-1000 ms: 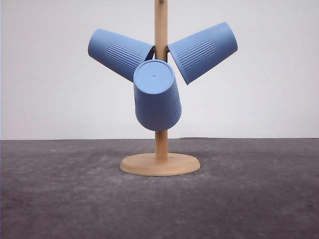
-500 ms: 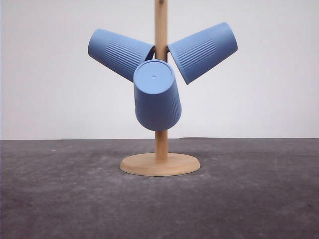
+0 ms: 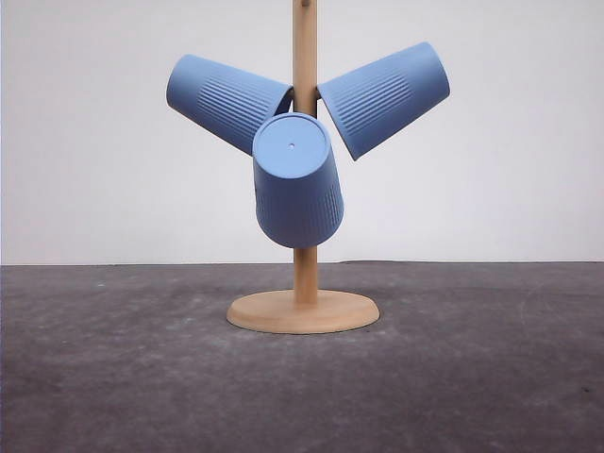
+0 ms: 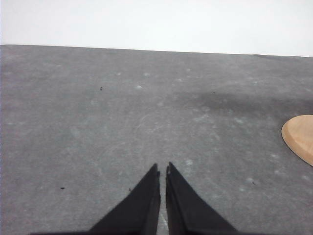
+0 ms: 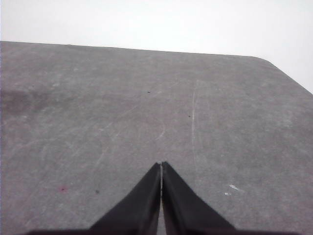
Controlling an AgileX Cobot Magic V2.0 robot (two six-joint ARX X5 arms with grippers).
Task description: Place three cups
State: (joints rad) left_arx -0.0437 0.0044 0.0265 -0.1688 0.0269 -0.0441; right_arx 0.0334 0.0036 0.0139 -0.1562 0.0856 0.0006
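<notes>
Nothing has moved since the earlier front views: the three matte blue ribbed tumblers hang where they did on the wooden peg stand [image 3: 304,236], and no arm has entered that view. All three cups are hung mouth-inward on the pegs. Taking the post as the clock's centre in the front view, the left cup [image 3: 226,100] points to about ten o'clock, the right cup [image 3: 385,97] to about two o'clock, and the middle cup [image 3: 296,181] faces the camera with its flat bottom showing, drooping toward six o'clock.

By the look of it the task is at its very start, with no cup yet grasped. The left gripper [image 4: 162,169] has its black fingers closed almost tip to tip with only a sliver between them, holding nothing, above the dark grey tabletop [image 4: 98,122]; the stand's round wooden base [image 4: 299,138] shows at about three o'clock of it, well apart. The right gripper [image 5: 161,164] is closed tip to tip, likewise empty, over bare table.

The next move likely calls for one gripper to open, rise to a cup and slide it off its peg.
</notes>
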